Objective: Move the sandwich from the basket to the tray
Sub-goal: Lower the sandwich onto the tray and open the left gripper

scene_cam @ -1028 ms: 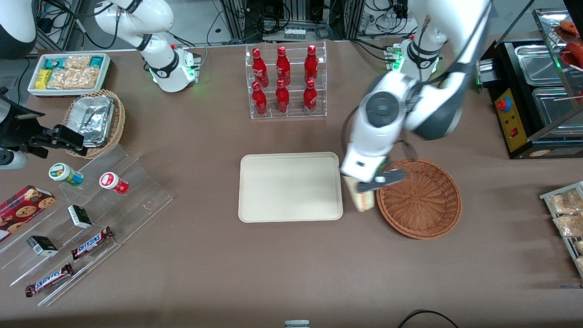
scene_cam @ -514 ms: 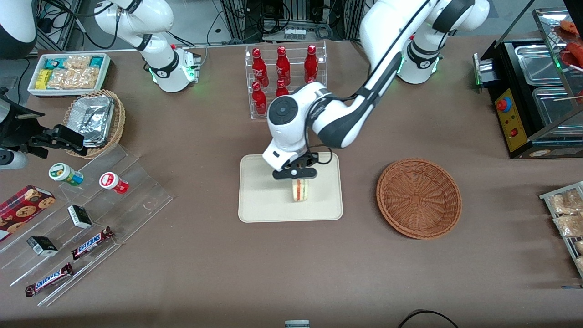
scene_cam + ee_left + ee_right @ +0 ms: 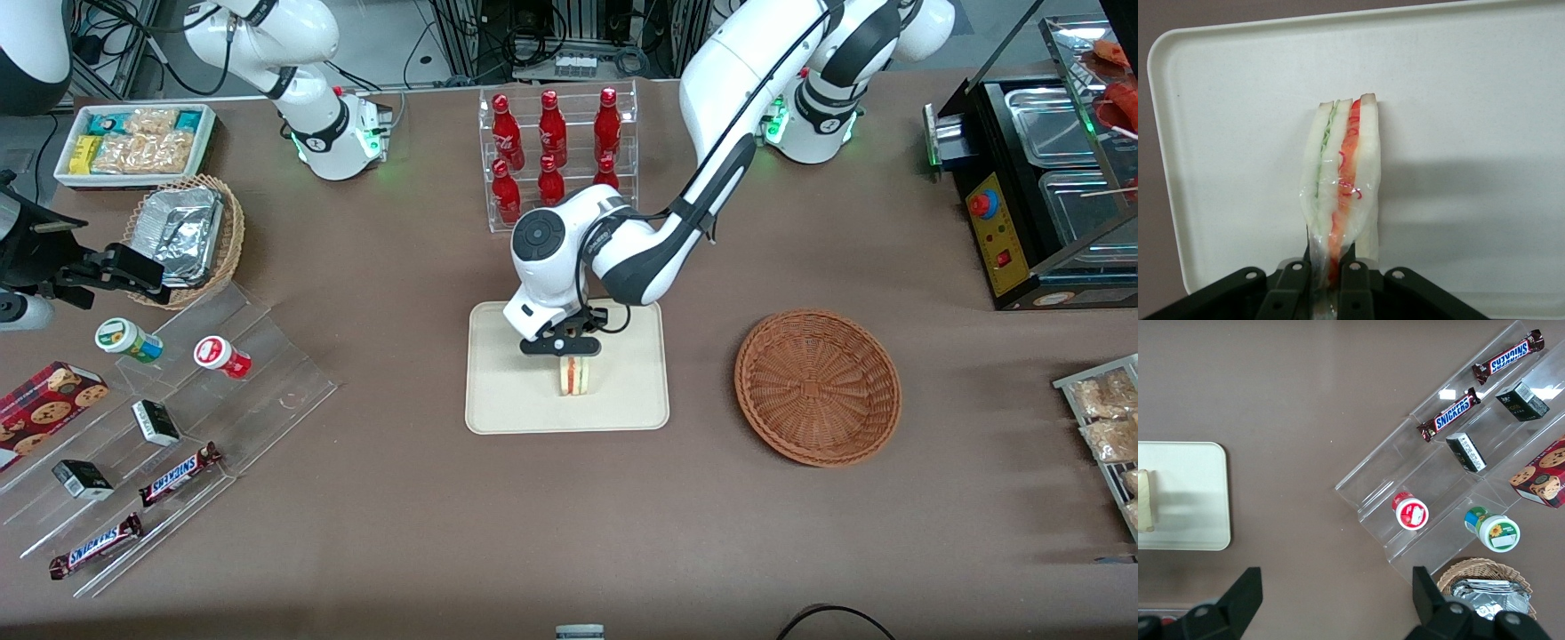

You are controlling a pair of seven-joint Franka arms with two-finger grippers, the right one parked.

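A brown tabletop (image 3: pixel 373 267) seen from above. Toward the parked arm's end, a clear stepped display (image 3: pixel 191 418) holds Snickers bars (image 3: pixel 178 474) and small tubs. In the middle lies the cream tray (image 3: pixel 511 400), a long rectangle with its long sides running left to right. A rack of red bottles (image 3: pixel 556 156) stands farther from the camera than the tray.

The working arm reaches down over the tray, and its pincer (image 3: pixel 562 345) is clenched on the sandwich (image 3: pixel 576 377), gripping one end of the wedge. In the wrist view, the sandwich (image 3: pixel 1341 180) extends straight out from the pincer (image 3: pixel 1329 270), its long axis in line with the two fingers (image 3: pixel 1353 283), standing on edge with the red and green filling stripes facing the camera. Its free end points toward the near edge of the tray (image 3: pixel 1225 133). It appears to touch or nearly touch the tray floor, though contact is hard to confirm. The coming move likely needs only release and a straight lift.

Toward the working arm's end sits the round reddish-brown basket (image 3: pixel 818 387), with nothing in it.
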